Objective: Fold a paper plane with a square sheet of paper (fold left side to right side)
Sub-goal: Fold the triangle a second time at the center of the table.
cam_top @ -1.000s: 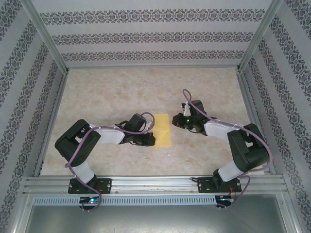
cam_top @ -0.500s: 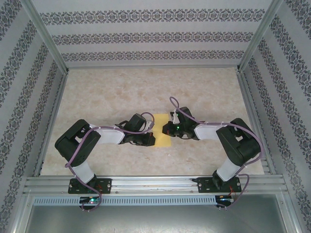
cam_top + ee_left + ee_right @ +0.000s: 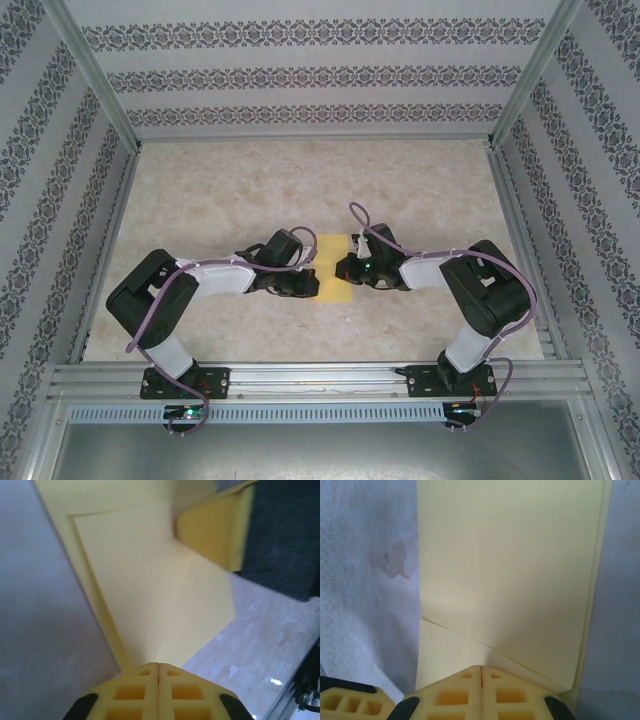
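Flat on the marbled bench [image 3: 230, 190], about midway between the two arms and nearer the front edge: the square sheet of paper [image 3: 334, 292], yellow, seen from above as a narrow upright rectangle. Flanked closely on both sides, with the left tool [image 3: 312, 284] at its left edge low down and the right tool [image 3: 343, 268] over its right edge about halfway up. Both arms bent low, forearms reaching inward toward each other. From the left wrist: left tool [image 3: 158, 666] pressed together, tips meeting in a closed seam at the bottom of the view, set right at the paper's near edge, nothing visibly caught between them. Ahead of them, doubled paper [image 3: 150, 580], one layer stepped back from the other along the left side, a faint crease through the middle, and one yellow finger [image 3: 215, 532] of the right tool down on the sheet at the upper right. From the right wrist: right tool [image 3: 481, 669] likewise pressed together, tips closed in a seam at the paper's near end. Beyond them, a top layer of paper [image 3: 510, 570] over a lower one, its loose edge cutting diagonally across just ahead of the tips, a thin strip of the lower layer showing along the right. Cannot tell whether these tips press on the paper or sit just above it. Patterned walls [image 3: 300, 80] around the bench on three sides.
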Controlling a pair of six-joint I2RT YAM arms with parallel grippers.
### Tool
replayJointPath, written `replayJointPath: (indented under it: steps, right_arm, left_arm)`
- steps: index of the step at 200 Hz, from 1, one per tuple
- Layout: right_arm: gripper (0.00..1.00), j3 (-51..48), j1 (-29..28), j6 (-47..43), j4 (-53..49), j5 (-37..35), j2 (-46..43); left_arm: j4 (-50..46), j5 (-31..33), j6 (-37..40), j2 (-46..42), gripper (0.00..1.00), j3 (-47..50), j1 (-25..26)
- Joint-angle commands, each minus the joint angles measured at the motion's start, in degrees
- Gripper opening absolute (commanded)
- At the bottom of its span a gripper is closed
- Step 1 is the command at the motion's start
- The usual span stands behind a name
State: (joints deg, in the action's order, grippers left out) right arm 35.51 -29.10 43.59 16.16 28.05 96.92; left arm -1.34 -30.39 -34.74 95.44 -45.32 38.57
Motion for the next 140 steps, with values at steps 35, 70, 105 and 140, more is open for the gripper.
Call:
replayJointPath:
  steps: [35,70,105,140]
  right_arm:
    - [0.00,-2.96,0.52,1.42,-0.79,-0.85,1.91]
    - [0.00,-3.07,0.32,1.76,-0.26,-0.90,2.17]
    - [0.00,-2.99,0.19,1.76,-0.18,-0.83,2.39]
    - [0.00,-3.05,0.12,1.41,-0.26,-0.90,2.48]
  left_arm:
    - [-0.41,-4.24,0.65,1.48,0.01,-5.18,0.72]
    - [0.61,-6.30,0.99,5.20,0.01,-7.45,0.98]
    - [1.04,-6.34,1.47,7.93,0.01,-8.45,1.07]
    - [1.41,-5.06,1.69,9.39,0.01,-8.69,1.07]
